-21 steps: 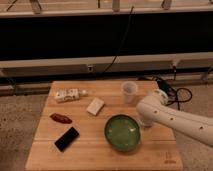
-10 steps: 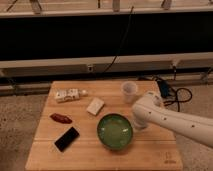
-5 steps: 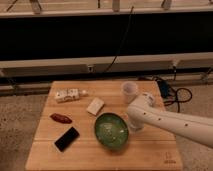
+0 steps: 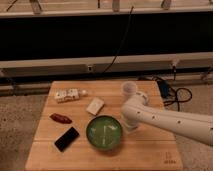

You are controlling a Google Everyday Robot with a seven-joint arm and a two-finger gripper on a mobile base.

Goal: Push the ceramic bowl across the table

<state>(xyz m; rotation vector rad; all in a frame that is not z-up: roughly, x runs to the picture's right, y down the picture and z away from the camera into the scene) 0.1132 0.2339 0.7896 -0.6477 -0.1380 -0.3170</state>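
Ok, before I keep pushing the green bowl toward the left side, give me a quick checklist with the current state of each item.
1. Ceramic bowl upright and flat on the table: ok.
2. Gripper at the bowl's right rim, placed to push left: ok; actual contact: cannot tell.
3. Path to the left free: not ok. The black phone lies just left of the bowl, with the red object beyond it.
4. White block close to the bowl's far-left rim, may get clipped: not ok.
5. White cup behind the arm, away from the push line: ok.
6. Table room remaining on the left: ok, but limited.
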